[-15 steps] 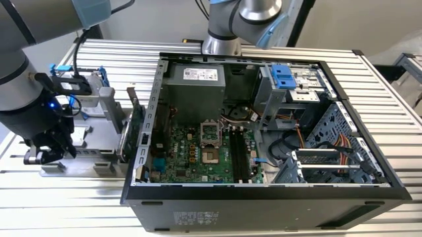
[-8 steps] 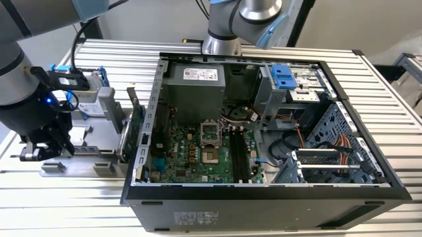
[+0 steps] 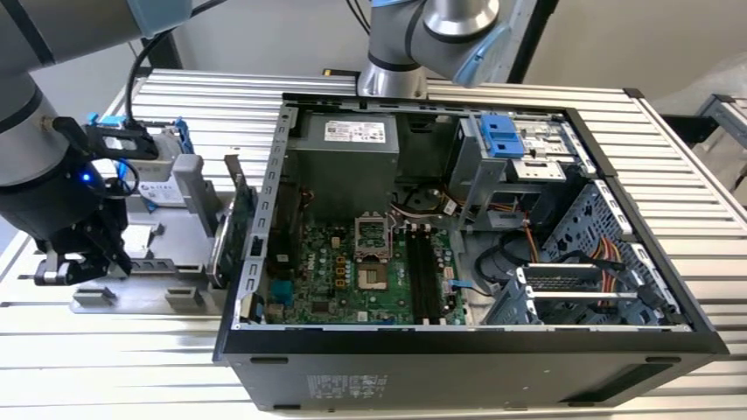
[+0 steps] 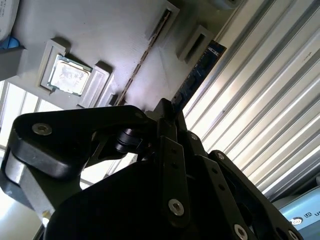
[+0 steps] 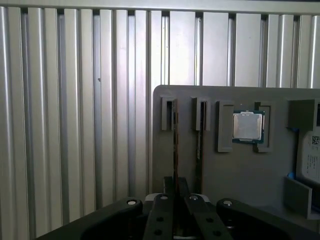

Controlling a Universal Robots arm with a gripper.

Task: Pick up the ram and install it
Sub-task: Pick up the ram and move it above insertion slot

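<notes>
The black gripper (image 4: 167,112) has its fingers (image 4: 172,150) drawn narrow, pinched on the middle of the ram (image 4: 200,75), a thin dark blue-green circuit-board stick. In the first wrist view the ram (image 5: 175,145) is held on edge above a slot of the flat grey holder tray (image 5: 240,175), beside a square silver processor chip (image 5: 247,126). The tray lies on the ribbed aluminium tabletop (image 3: 117,350). In the exterior view the gripper (image 3: 73,267) hangs over the tray, at the exterior view's left of the open black computer case (image 3: 467,350).
</notes>
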